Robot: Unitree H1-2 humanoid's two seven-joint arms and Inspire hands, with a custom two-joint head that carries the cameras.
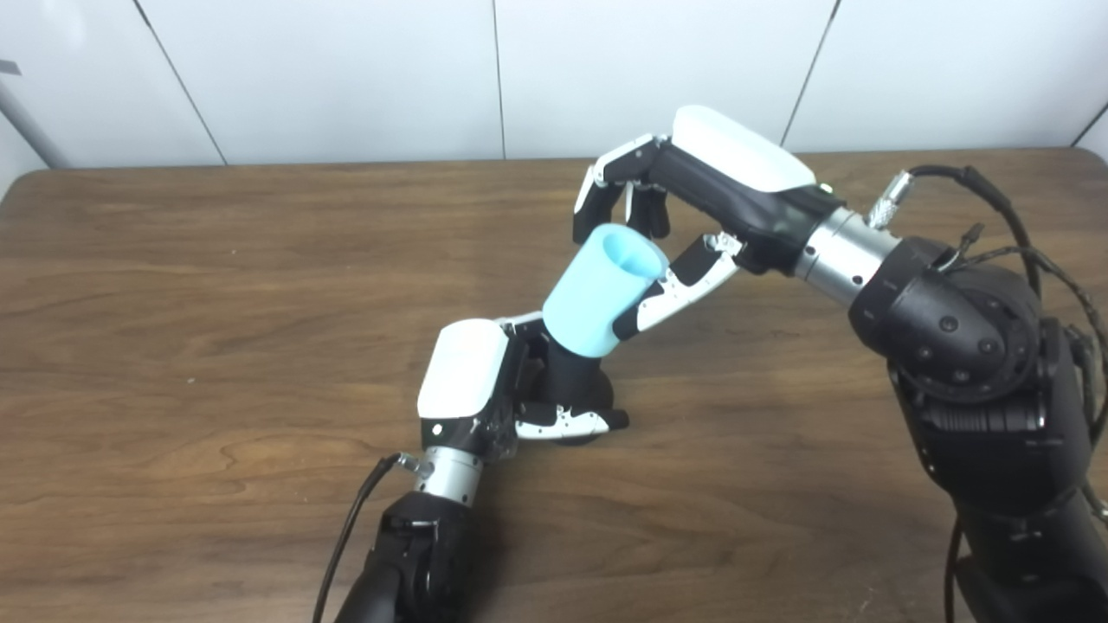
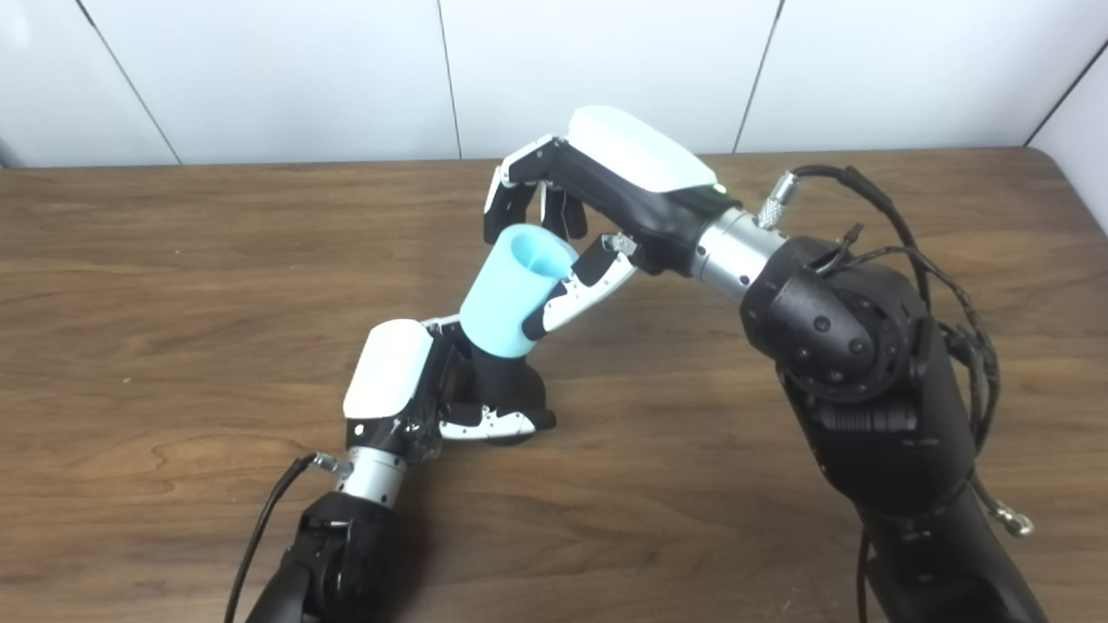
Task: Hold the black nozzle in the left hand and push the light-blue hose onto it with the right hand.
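left hand [image 1: 472, 381] fingers clamped on black nozzle [image 1: 573, 381]. light-blue hose [image 1: 599, 290] sits over its tip, tilted toward 1 o'clock; right hand [image 1: 692, 195] fingers loosely around it. seating depth unclear.

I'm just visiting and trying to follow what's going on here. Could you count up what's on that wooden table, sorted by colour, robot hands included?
Light-blue: 1, the hose, sitting on the nozzle.
Black: 1, the nozzle, gripped by the left robot hand.
White-and-black robot hands: 2, the left one and the right robot hand, its fingers around the hose.
Total: 4 things on the table.
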